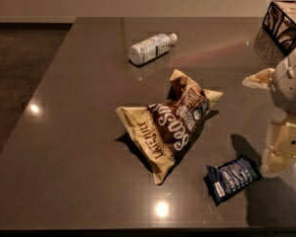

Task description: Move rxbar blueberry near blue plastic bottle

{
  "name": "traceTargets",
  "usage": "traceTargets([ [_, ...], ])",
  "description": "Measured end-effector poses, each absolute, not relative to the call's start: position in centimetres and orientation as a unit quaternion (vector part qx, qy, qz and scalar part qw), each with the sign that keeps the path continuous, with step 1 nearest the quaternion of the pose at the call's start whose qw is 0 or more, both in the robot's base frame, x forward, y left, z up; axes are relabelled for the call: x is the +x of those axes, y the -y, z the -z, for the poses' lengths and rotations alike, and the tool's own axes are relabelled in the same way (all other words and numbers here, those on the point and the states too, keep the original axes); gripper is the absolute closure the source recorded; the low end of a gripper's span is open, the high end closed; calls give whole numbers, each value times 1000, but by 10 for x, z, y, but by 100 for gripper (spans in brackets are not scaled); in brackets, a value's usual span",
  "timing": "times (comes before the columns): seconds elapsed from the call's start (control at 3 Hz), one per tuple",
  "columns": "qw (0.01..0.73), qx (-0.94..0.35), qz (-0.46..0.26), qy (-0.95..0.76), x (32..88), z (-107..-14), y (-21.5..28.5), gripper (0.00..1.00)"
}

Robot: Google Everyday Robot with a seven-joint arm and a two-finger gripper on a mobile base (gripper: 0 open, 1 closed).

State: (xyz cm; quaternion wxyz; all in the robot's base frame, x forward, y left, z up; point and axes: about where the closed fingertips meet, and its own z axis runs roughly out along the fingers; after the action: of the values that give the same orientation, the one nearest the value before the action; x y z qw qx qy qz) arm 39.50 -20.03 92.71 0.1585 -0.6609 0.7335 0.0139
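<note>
The rxbar blueberry (233, 178), a small dark blue wrapper with white lettering, lies flat on the dark table (79, 132) at the front right. The blue plastic bottle (150, 48), clear with a white cap and white label, lies on its side at the back middle of the table, far from the bar. My gripper (284, 146) hangs at the right edge of the view, above the table and just right of the bar and slightly behind it, holding nothing that I can see. Its shadow falls beside the bar.
A large tan-and-brown chip bag (170, 122) lies crumpled in the middle of the table, between the bar and the bottle. A black wire basket (285, 23) stands at the back right corner. The table's front edge runs close below the bar.
</note>
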Motion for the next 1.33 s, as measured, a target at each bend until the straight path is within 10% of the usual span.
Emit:
traceTargets([
  [1.33,135,-720,-56,-679,369,-852,179,0],
])
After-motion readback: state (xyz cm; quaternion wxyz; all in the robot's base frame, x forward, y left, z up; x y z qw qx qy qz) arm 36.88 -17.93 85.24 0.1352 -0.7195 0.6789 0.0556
